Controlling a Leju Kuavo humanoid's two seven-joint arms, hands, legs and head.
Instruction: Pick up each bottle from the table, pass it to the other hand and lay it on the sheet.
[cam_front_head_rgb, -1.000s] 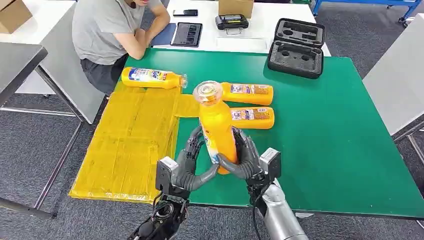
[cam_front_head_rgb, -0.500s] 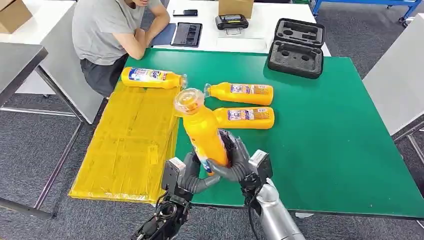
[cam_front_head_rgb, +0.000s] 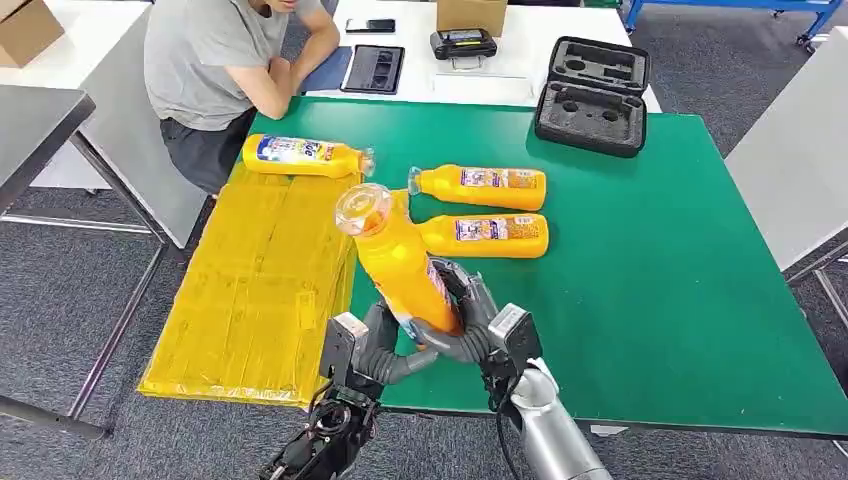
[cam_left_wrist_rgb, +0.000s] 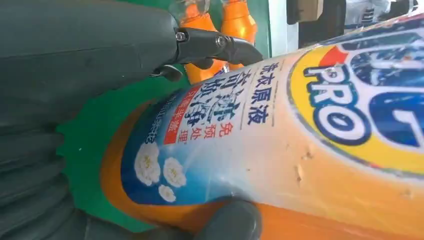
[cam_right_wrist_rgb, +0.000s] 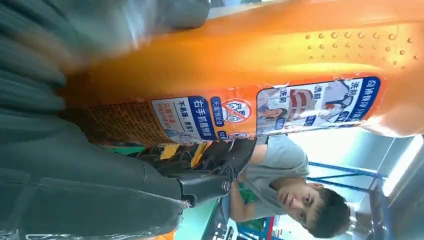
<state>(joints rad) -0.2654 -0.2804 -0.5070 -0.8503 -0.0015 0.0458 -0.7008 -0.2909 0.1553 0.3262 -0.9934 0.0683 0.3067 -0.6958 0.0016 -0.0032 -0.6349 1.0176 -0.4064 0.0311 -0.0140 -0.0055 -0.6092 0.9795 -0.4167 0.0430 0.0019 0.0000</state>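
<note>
Right hand holds one tall orange plastic detergent bottle with a clear cap, raised above the near edge of the green tabletop, cap end tilted up and toward the yellow plastic sheet. Right hand wraps its fingers round the lower body from the right; left hand is open beside the base on the left, not gripping it. Left wrist view: blue-and-white label of that bottle close up, dark fingers along it and a grey thumb tip pressed on its edge. Right wrist view: the bottle's orange side w/ a grey thumb across it. A 2nd orange bottle lying flat sits on the tabletop just beyond the held one, a 3rd lying bottle just behind that, both caps pointing left. A 4th orange bottle lies at the far edge of the sheet, cap to the right. Black foam-lined case rests open at the tabletop's far side. Person in a grey T-shirt sits at the far left corner, arms folded on a white table.
</note>
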